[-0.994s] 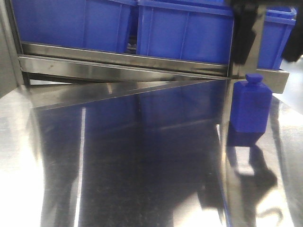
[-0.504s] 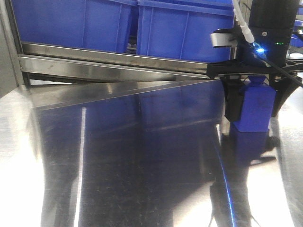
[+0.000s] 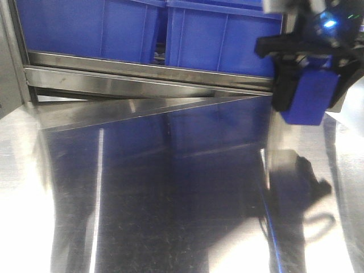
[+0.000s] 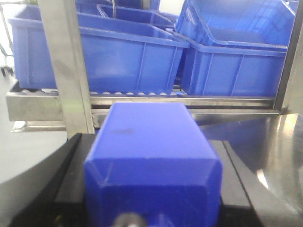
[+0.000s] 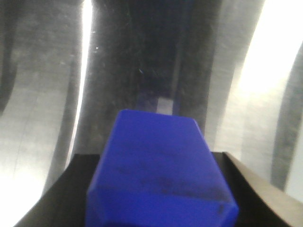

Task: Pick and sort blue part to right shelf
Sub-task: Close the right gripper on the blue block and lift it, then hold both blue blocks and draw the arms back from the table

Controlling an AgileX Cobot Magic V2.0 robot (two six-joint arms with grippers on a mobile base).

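The right end effector (image 3: 310, 85) is clamped on the blue part (image 3: 307, 105), a solid blue plastic block with bevelled edges. Its black fingers (image 3: 282, 94) press on both sides of the part. The blue part hangs clear of the polished steel bench (image 3: 170, 199), and a dark shadow (image 3: 298, 182) lies on the metal beneath it. In the right wrist view the same block (image 5: 161, 165) fills the lower frame, with only bare reflective bench below.

Just behind it stands the right shelf (image 3: 142, 85), a grey steel rack whose flat front rail runs across the picture. Two large blue plastic bins (image 3: 74, 28) (image 3: 222, 37) sit side by side on it. From the front, the part overlaps the right end of the rail and the lower wall of the right-hand bin, so both lie between it and the bin's inside.

The left end effector (image 4: 151, 156) is closed on a second blue part (image 4: 151, 165) of the same shape. Ahead of it is a rack with blue bins (image 4: 123, 61) on white rollers (image 4: 128, 93). I cannot tell whether it is the same shelf. A grey upright steel post (image 4: 66, 71) stands left of centre in front of the left-hand bin.
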